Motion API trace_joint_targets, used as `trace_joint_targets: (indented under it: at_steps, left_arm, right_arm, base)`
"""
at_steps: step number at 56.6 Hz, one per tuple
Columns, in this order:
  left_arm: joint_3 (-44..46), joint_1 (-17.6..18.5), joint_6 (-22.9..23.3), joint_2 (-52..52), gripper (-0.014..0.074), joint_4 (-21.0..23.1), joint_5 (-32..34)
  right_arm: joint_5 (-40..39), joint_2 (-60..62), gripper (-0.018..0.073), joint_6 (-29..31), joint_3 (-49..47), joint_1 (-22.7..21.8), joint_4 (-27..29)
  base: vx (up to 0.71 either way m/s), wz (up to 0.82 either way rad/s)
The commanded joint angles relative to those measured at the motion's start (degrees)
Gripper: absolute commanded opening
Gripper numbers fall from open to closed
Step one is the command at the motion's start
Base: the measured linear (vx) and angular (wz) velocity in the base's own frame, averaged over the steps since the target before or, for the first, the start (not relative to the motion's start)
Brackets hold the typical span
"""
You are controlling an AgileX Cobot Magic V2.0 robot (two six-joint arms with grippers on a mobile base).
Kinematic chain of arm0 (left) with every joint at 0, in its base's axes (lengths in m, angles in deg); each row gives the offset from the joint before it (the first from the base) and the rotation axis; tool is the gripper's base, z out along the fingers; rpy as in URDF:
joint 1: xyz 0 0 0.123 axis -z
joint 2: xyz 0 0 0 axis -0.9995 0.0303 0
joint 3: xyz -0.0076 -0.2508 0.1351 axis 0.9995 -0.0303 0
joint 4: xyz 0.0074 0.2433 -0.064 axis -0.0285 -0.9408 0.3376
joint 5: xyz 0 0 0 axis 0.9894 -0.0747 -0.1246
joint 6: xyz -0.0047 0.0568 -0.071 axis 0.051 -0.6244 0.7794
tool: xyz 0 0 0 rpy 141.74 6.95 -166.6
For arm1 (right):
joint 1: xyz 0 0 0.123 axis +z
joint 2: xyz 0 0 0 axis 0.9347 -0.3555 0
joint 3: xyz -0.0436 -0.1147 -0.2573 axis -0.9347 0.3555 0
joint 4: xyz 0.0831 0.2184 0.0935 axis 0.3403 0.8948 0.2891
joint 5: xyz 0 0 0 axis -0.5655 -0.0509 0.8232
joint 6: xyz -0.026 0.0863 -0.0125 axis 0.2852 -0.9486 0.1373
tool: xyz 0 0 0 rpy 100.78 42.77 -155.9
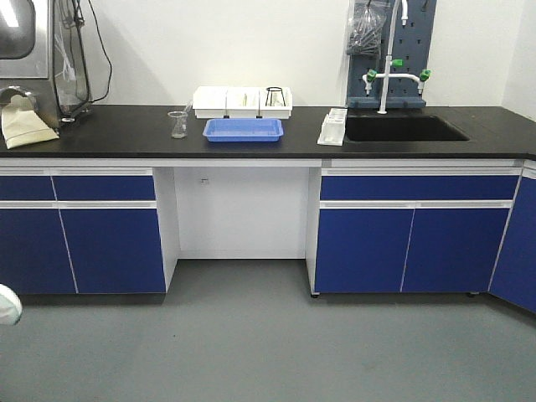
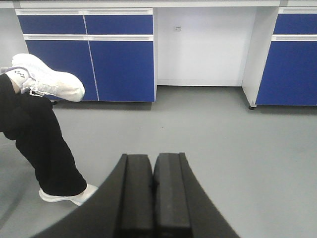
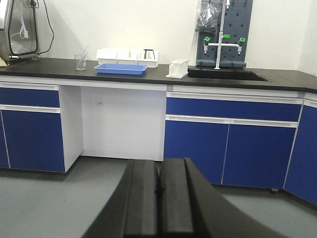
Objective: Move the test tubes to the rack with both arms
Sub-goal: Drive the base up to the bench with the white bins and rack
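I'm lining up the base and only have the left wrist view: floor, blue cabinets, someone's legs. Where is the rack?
Observer: The rack stands on the black counter, right beside the left edge of the sink.
Operator: Anything else near it?
Observer: A blue tray lies to the rack's left, apart from it, above the open knee space.
Operator: And the right arm?
Observer: The right gripper has its jaws shut with nothing between them, well back from the counter.
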Motion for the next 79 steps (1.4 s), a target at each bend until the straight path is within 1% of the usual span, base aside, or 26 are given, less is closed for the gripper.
trace_joint_targets:
  at_steps: [1,42,79]
  left_arm:
    - [1.49,-0.03,0.54,-0.69,-0.0004,0.15,4.39]
    - [1.49,-0.03,0.54,-0.69,-0.0004,0.15,4.39]
    - [1.49,-0.03,0.54,-0.69,-0.0004,0.15,4.39]
  right_arm:
    - [-4.49,0.60,-0.0008,0.45,0.77,-0.16,-0.29]
    - [-4.49,0.60,-0.0008,0.45,0.77,-0.16,-0.29]
    - [-4.49,0.60,-0.0008,0.45,0.77,-0.16,-0.29]
  base:
    - [0.00,0.00]
    - [0.01,-0.01]
    - [0.11,0.04]
